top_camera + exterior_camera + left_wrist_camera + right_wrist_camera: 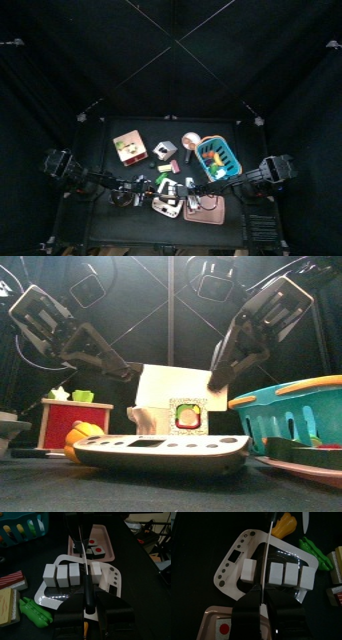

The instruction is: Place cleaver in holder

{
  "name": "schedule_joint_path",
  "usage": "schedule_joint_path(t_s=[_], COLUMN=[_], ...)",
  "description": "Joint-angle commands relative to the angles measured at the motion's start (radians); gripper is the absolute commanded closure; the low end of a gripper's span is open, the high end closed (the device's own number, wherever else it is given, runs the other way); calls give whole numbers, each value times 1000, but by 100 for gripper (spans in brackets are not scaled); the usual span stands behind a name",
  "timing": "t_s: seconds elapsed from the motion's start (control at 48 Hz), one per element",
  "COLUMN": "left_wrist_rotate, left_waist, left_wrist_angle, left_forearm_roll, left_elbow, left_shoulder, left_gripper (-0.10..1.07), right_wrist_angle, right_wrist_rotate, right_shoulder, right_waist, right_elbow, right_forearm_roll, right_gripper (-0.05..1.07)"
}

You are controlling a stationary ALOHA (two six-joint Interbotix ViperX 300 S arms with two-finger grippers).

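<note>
Two arms meet low over the front of the worktop, above the white holder, which lies flat with its row of white blocks facing up. The right claw is slightly open around the cleaver's blade. The cleaver shows edge-on as a thin line running out from the jaws across the holder, in line with a gap between the blocks. From the pictures I cannot tell whether the blade is seated in a slot or only above it. The left claw faces it from the opposite side with its jaws closed on the cleaver. The cleaver's dark handle is between them, and they grip it. A pink tray with sushi pieces lies touching or just beside the holder. A green vegetable lies just beside the holder's other side, and an orange-yellow item sits near one end. A teal basket stands behind on the right, and a red box is well apart at back left.
</note>
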Motion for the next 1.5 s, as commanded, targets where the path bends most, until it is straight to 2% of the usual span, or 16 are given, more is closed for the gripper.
schedule_joint_path(t_s=[0.0,0.188,0.396,0.5,0.625,0.771,0.917,1.042,1.208,1.354,1.479], left_wrist_rotate=[2,-3,-5,-5,-5,-3,-3,-5,-5,-6,-6], left_waist=[15,14,15,15,15,15,34,84,202,301,350], left_wrist_angle=[-11,-11,-6,-3,40,147,247,342,508,660,747], left_forearm_roll=[0,-2,-35,-71,-130,-201,-215,-216,-218,-196,-138], left_elbow=[-18,-18,-5,14,35,52,54,54,37,-17,-67], left_shoulder=[-15,-31,-81,-123,-189,-295,-410,-502,-614,-660,-678], left_gripper=[58,58,58,58,58,58,59,59,59,59,59], right_wrist_angle=[-12,-15,-15,-11,-15,-32,-78,-138,-244,-371,-462], right_wrist_rotate=[-2,-5,-11,-18,-3,-5,-5,-5,-3,-3,-5], right_shoulder=[-41,-48,-72,-94,-123,-160,-183,-187,-181,-175,-156], right_waist=[-2,5,-2,-2,-14,-32,-84,-147,-242,-324,-379], right_elbow=[-44,-51,-44,-32,-14,2,11,15,29,48,64], right_forearm_roll=[8,46,44,11,-57,-112,-152,-153,-129,-78,-28], right_gripper=[59,49,26,18,17,17,17,17,17,17,18])
